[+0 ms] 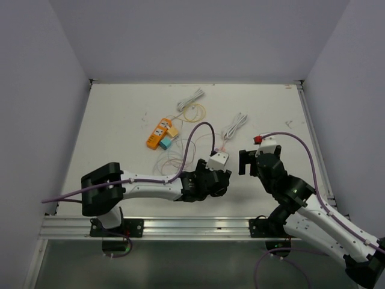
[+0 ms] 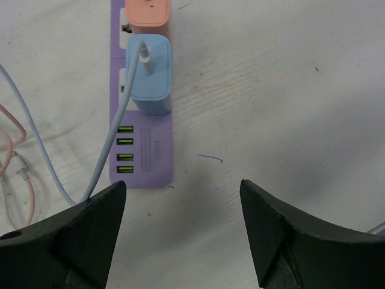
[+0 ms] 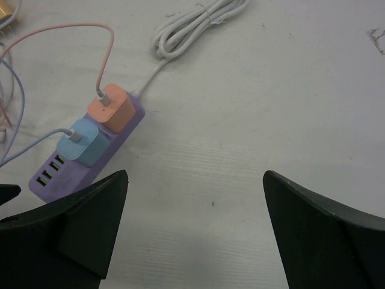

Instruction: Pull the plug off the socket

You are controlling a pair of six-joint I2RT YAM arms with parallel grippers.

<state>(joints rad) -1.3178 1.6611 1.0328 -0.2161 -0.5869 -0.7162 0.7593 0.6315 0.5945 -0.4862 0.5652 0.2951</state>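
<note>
A purple power strip (image 2: 144, 150) with green USB ports lies on the white table. A blue plug (image 2: 150, 78) and an orange plug (image 2: 147, 15) sit in its sockets. My left gripper (image 2: 183, 183) is open and empty, just short of the strip's USB end and a little to its right. In the right wrist view the strip (image 3: 123, 135) lies at the left with the blue plug (image 3: 84, 141) and the orange plug (image 3: 111, 108). My right gripper (image 3: 195, 174) is open and empty, to the strip's right. From above, the left gripper (image 1: 219, 180) and wrist hide the strip.
The strip's white cable is coiled behind it (image 3: 192, 27). A pink lead (image 3: 60, 30) and a pale blue lead (image 2: 36, 138) trail to the left. An orange block with small plugs (image 1: 159, 132), a second white coil (image 1: 191, 99) and thin loose wires lie farther back left.
</note>
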